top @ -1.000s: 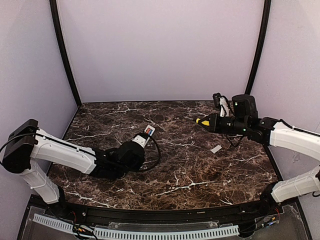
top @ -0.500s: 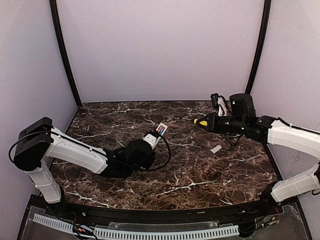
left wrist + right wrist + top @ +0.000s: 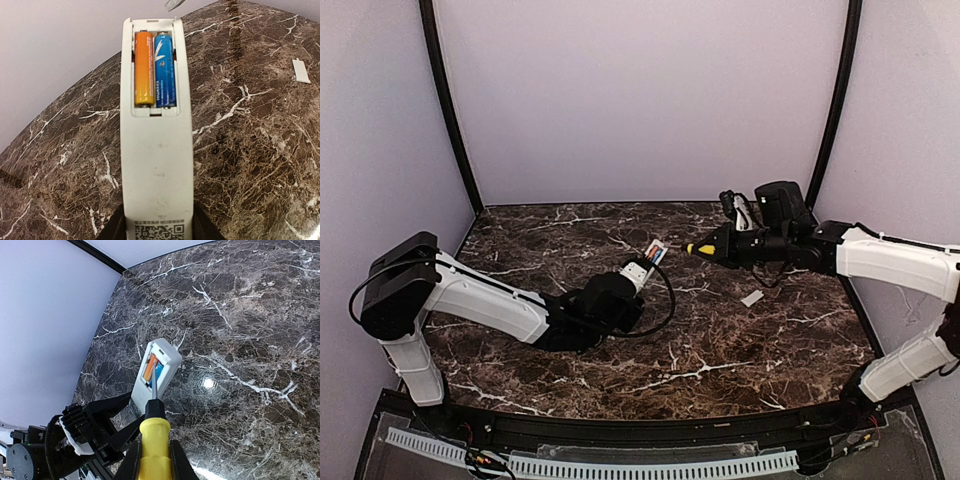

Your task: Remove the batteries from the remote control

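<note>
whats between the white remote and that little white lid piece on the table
Only bare dark marble tabletop separates the slim white remote control from the small flat white lid, clearest in the left wrist view.

Two batteries (image 3: pixel 165 70), one remote (image 3: pixel 157 165), one lid (image 3: pixel 301 71), one screwdriver (image 3: pixel 154 437)

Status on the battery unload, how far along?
Done: the lid lies off on the table, compartment open. In hand: left gripper holds the remote control up, right gripper holds the yellow tool, tip aimed at the compartment but short of it in the top view. Left: both batteries still sit in the remote; neither is out.
</note>
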